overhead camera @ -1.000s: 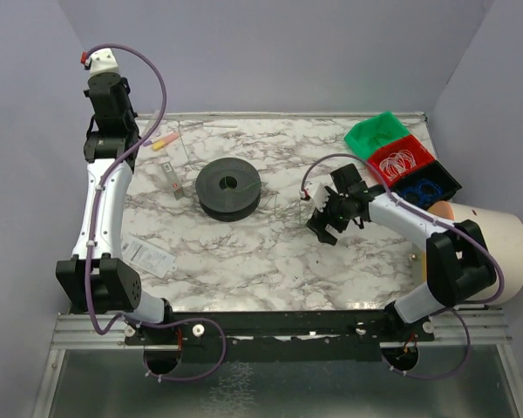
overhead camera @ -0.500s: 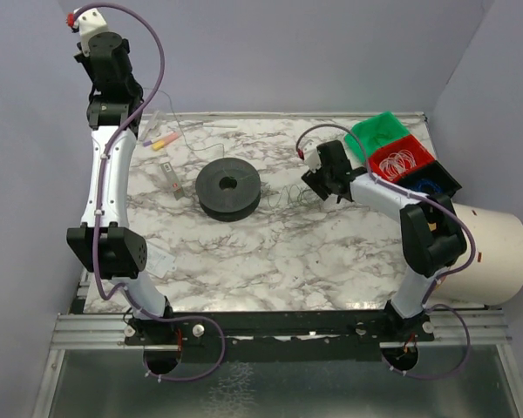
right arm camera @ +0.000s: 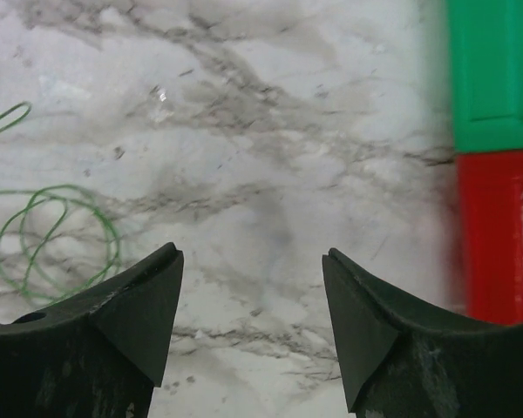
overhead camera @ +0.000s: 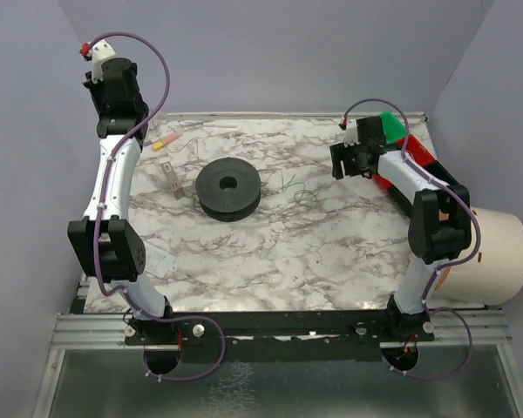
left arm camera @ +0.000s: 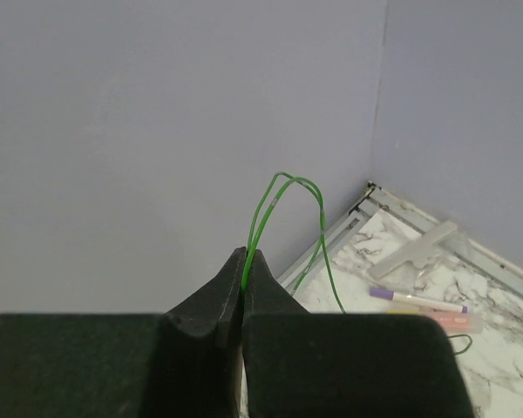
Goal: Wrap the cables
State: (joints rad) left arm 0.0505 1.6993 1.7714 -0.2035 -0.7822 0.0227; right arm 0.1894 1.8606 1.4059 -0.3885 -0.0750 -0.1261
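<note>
One of the cables, a hair-thin green wire, loops up out of my left gripper, which is shut on it high up by the back-left wall. The wire trails down toward the table corner. More curls of this green wire lie loose on the marble right of the black spool. In the right wrist view the curls lie left of my right gripper. That gripper hovers open over bare marble near the bins, with nothing between its fingers.
A green bin and a red bin stand at the back right, partly under the right arm. A white bucket sits off the right edge. Pens, a clip and a packet lie at the left.
My right arm has swung from the table's middle to the back right by the bins, its jaws narrower but still open. The left arm shifted slightly, still holding the wire.
</note>
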